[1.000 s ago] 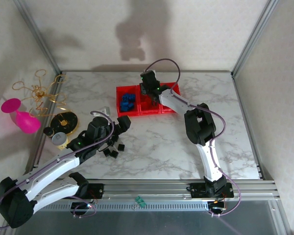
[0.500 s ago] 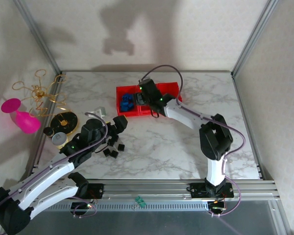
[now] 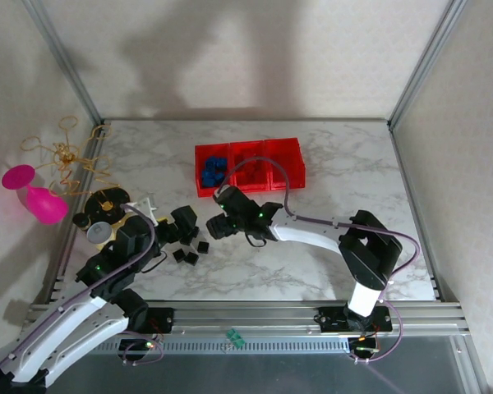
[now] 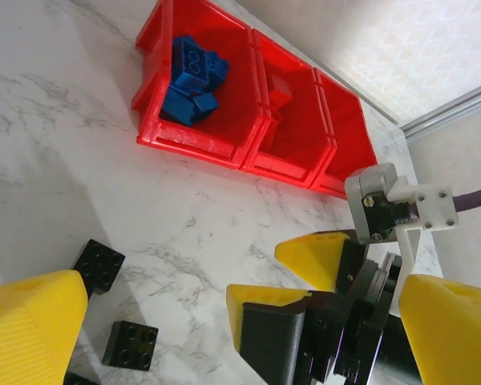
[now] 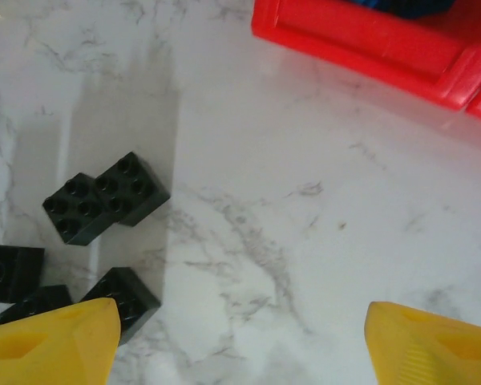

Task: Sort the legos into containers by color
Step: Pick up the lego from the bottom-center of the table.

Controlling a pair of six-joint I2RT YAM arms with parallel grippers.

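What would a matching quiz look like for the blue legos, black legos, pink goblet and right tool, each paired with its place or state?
Things:
1. blue legos
2. black legos
3. pink goblet
4. right tool

Places or states:
A. open, over the table
B. past the table's left edge
C. in the leftmost bin
D. loose on the table

Pairs: 1-C, 2-D, 3-B, 4-A.

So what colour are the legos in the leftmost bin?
Blue legos, clearest in the left wrist view.
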